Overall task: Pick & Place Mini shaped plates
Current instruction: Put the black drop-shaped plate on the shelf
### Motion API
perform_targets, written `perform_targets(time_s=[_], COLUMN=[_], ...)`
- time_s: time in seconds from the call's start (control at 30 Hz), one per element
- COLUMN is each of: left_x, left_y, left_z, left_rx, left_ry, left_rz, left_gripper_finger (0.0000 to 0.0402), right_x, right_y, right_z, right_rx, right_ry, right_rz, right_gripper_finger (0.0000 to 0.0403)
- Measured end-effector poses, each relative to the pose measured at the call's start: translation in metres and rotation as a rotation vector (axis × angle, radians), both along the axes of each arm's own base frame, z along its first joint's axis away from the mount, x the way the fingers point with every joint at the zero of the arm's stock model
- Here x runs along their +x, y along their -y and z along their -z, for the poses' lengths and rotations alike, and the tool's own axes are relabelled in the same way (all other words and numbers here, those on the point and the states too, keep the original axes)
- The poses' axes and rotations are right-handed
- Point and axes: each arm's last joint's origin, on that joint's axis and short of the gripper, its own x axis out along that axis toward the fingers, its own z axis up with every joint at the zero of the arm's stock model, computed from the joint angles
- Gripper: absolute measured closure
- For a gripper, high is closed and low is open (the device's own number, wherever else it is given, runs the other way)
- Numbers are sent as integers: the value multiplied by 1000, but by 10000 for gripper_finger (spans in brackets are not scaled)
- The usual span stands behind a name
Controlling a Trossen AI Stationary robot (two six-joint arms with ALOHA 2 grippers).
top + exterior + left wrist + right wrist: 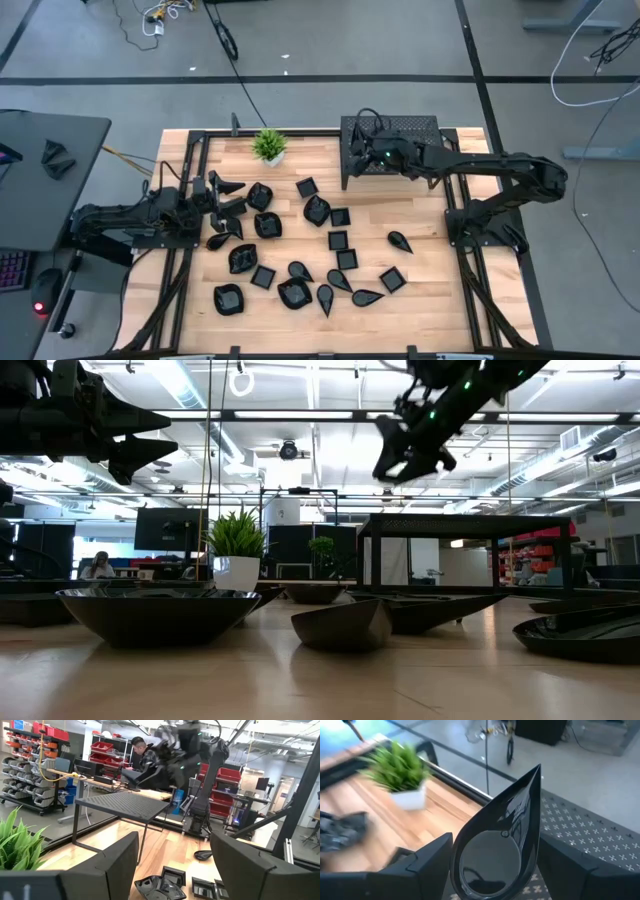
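Several glossy black mini plates [338, 240], square, teardrop and rounded, lie scattered across the wooden table; some show close up in the low view [160, 610]. My right gripper [495, 840] hangs over the near-left corner of the black perforated rack [590, 835], shut on a teardrop plate [500, 845]. From above it sits at the rack's left part [358, 150]. My left gripper [174, 840] is open and holds nothing, raised above the plates at the table's left [232, 195]. My right gripper pinches the teardrop plate between its two fingers [432, 860], across the wide rounded end [465, 870]. The plate is lifted clear above the rack. Its hollow face is turned to the wrist camera, and its pointed tip [536, 772] sticks out past the fingertips.
A small green potted plant [269, 146] stands at the far edge, left of the rack [400, 130]. Black frame rails run along the table's left and right sides. Bare wood shows between the rack and the plates [420, 210]. A person sits beyond the table [142, 750].
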Motion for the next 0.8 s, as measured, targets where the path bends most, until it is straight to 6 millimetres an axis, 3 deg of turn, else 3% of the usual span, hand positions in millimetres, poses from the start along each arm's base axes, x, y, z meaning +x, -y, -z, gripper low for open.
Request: perform_targets(time_s=[0.23, 0.4, 0.8], left_x=[0, 0, 0], left_y=[0, 0, 0], left_z=[0, 0, 0], left_rx=[0, 0, 0], left_ry=[0, 0, 0], left_rz=[0, 0, 0], left_gripper_finger=[149, 149, 149], right_x=[3, -4, -11], right_y=[35, 55, 73], right_z=[21, 25, 32], right_rx=[63, 81, 131], right_ry=[-24, -30, -20], right_rz=[-18, 0, -21], right_gripper_finger=[128, 128, 128])
